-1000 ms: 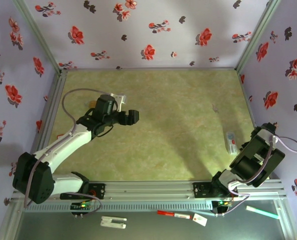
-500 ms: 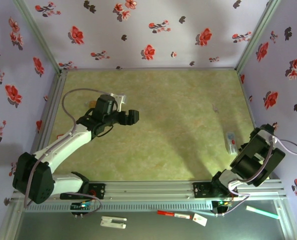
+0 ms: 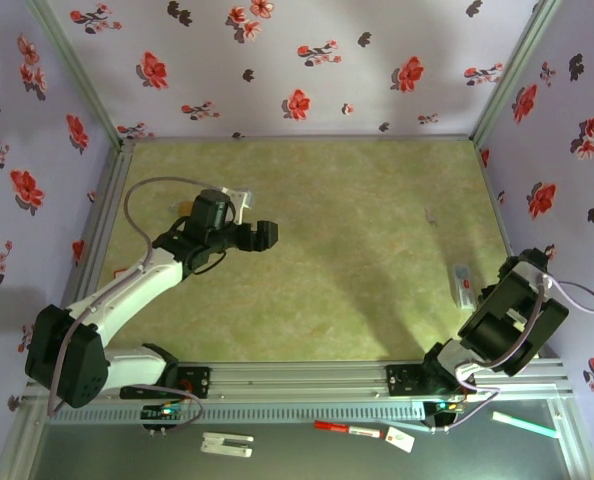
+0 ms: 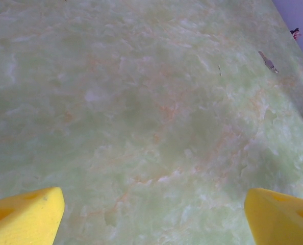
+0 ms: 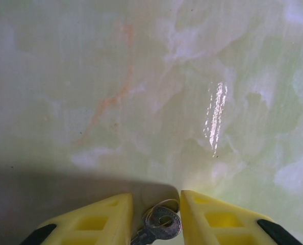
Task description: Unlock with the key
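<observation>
Left gripper point(image 4: 154, 206): blunt yellow wedge fingers point(image 4: 24, 219) are standing spread wide over the glossy, green-marbled table point(image 4: 141, 102).

Right gripper point(image 5: 156, 204): its narrowly parted jaws are flanking a small metal key point(image 5: 160, 224). The blade is running out of frame, and whether the jaws are pinching it cannot be told.

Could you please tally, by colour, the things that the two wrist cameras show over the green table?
Yellow fingers: 4, two on the left hand and two on the right hand
Silver key: 1
Small dark item, too small to identify: 1
Total: 6
</observation>
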